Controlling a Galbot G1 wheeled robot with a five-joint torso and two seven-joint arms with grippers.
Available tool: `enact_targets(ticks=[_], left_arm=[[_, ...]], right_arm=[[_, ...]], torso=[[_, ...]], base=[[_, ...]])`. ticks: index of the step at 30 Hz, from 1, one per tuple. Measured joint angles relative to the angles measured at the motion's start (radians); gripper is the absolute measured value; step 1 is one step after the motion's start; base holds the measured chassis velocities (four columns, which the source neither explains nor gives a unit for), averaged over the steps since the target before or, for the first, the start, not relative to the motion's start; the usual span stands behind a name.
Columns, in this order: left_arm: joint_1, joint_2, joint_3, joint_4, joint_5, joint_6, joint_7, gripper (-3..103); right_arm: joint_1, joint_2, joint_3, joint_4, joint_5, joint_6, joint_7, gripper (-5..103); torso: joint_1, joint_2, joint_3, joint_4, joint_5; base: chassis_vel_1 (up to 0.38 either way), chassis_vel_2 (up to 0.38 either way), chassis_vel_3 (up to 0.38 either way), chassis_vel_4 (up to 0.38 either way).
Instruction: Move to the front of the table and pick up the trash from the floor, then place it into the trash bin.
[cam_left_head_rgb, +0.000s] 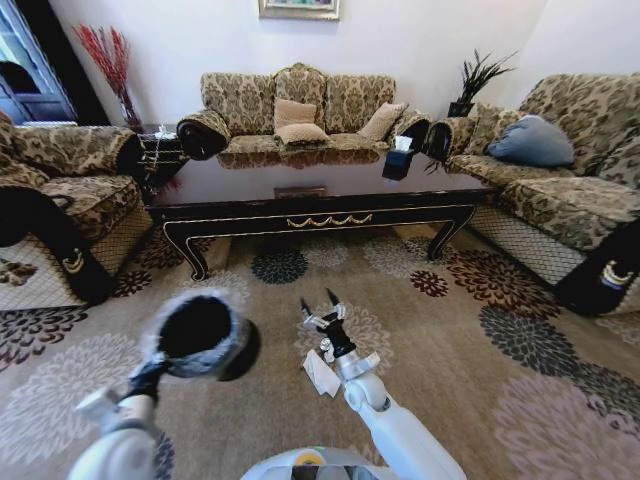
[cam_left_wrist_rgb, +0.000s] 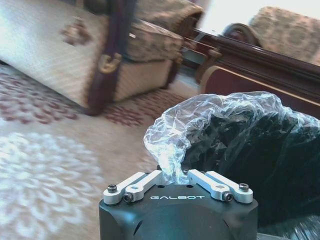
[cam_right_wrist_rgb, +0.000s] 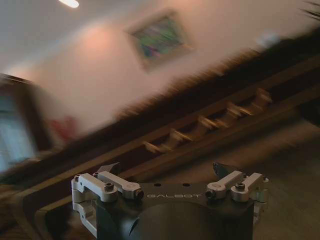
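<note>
Left end effector (cam_left_head_rgb: 150, 372): was seen clamped on the liner at the rim of the trash bin (cam_left_head_rgb: 197, 333), by which the bin was held tilted above the carpet, its mouth turned toward the head camera; in the left wrist view the fingers (cam_left_wrist_rgb: 141, 183) were drawn in on a gathered fold of the clear plastic liner (cam_left_wrist_rgb: 172, 137).
Right end effector (cam_left_head_rgb: 320, 308): was held low over the carpet with its two dark fingertips spread wide apart and nothing between them; it was pointed toward the worktop.
Trash: a white paper sheet (cam_left_head_rgb: 321, 374) was seen lying on the carpet (cam_left_head_rgb: 470, 380) just beside the right wrist; whether it was touched by the arm could not be told.
Trash bin: black, round, lined with translucent plastic, kept to the left of the right end effector and near it.
Worktop (cam_left_head_rgb: 320, 200): a long dark glossy coffee table with gold ornament was placed ahead of both arms; a small black tissue box (cam_left_head_rgb: 398, 160) was set on it toward its right end.
Surroundings: patterned sofas (cam_left_head_rgb: 300, 115) were arranged behind and at both sides of the worktop.
</note>
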Motion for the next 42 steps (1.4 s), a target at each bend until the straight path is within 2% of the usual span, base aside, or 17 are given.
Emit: enact_targets(ticks=[1, 2, 3, 4, 6, 7, 8, 11, 13, 15, 17, 24, 32, 42], left_arm=[[0.0, 0.007, -0.014, 0.008, -0.007, 0.001, -0.001, 3], [0.003, 0.018, -0.035, 0.021, -0.02, 0.001, -0.002, 3], [0.003, 0.018, -0.035, 0.021, -0.02, 0.001, -0.002, 3], [0.005, 0.022, -0.046, 0.028, -0.027, 0.001, -0.002, 3], [0.011, 0.028, -0.071, 0.043, -0.042, 0.002, -0.002, 3], [0.011, 0.028, -0.071, 0.043, -0.042, 0.002, -0.002, 3], [0.014, 0.028, -0.077, 0.045, -0.044, 0.002, -0.002, 3], [0.021, 0.024, -0.08, 0.041, -0.044, 0.002, -0.001, 3], [0.022, 0.023, -0.08, 0.039, -0.044, 0.002, -0.001, 3], [0.03, 0.014, -0.08, 0.025, -0.04, 0.002, 0.0, 3], [0.038, 0.006, -0.078, 0.015, -0.037, 0.002, 0.003, 3], [0.064, -0.019, -0.069, -0.007, -0.016, 0.002, 0.003, 3], [0.087, -0.035, -0.059, -0.042, 0.011, 0.001, 0.005, 3], [0.103, -0.049, -0.055, -0.063, 0.028, 0.0, 0.005, 3]], right_arm=[[0.004, 0.004, 0.0, -0.002, 0.016, -0.023, 0.04, 100], [0.017, 0.017, 0.002, -0.011, 0.048, -0.076, 0.139, 100], [0.017, 0.017, 0.002, -0.011, 0.048, -0.076, 0.139, 100], [0.024, 0.024, 0.003, -0.018, 0.055, -0.107, 0.191, 100], [0.037, 0.029, -0.009, -0.019, 0.05, -0.295, 0.419, 100], [0.037, 0.029, -0.009, -0.019, 0.05, -0.295, 0.419, 100], [0.037, 0.029, -0.028, 0.001, 0.078, -0.416, 0.523, 100], [0.038, 0.036, -0.058, 0.017, 0.141, -0.55, 0.627, 100], [0.039, 0.038, -0.061, 0.016, 0.15, -0.56, 0.635, 100], [0.059, 0.067, -0.072, -0.011, 0.223, -0.605, 0.682, 100], [0.079, 0.094, -0.074, -0.04, 0.265, -0.611, 0.687, 100], [0.146, 0.161, -0.074, -0.152, 0.315, -0.602, 0.679, 100], [0.215, 0.218, -0.045, -0.309, 0.32, -0.589, 0.606, 100], [0.247, 0.234, -0.011, -0.454, 0.288, -0.562, 0.528, 100]], torso=[[0.0, 0.0, 0.0, 0.0, 0.0], [0.0, 0.0, 0.0, 0.0003, 0.0004], [0.0, 0.0, 0.0, 0.0003, 0.0004], [0.0, 0.0, 0.0, 0.0004, 0.0004], [0.0, 0.0, 0.0, 0.0004, 0.0001], [0.0, 0.0, 0.0, 0.0004, 0.0001], [0.0, 0.0, 0.0, 0.0001, 0.0002], [0.0, 0.0, 0.0, 0.0, 0.0002], [0.0, 0.0, 0.0, 0.0, 0.0002], [0.0, 0.0, 0.0, 0.0001, 0.0002], [0.0, 0.0, 0.0, 0.0001, 0.0005], [0.0, 0.0, 0.0, 0.0004, 0.0003], [0.0, 0.0, 0.0, 0.0001, 0.0004], [0.0, 0.0, 0.0, 0.0002, 0.0005]], base=[[0.0, 0.0, 0.0, 0.0], [0.0, 0.0, 0.0, 0.0], [0.0, 0.0, 0.0, 0.0], [0.0, 0.0, 0.0, 0.0], [0.0, 0.0, 0.0, 0.0], [0.0, 0.0, 0.0, 0.0], [0.0, 0.0, 0.0, 0.0], [0.0, 0.0, 0.0, 0.0], [0.0, 0.0, 0.0, 0.0], [0.0, 0.0, 0.0, 0.0], [0.0, 0.0, 0.0, 0.0], [0.0, 0.0, 0.0, 0.0], [0.0, 0.0, 0.0, 0.0], [0.0, 0.0, 0.0, 0.0]])
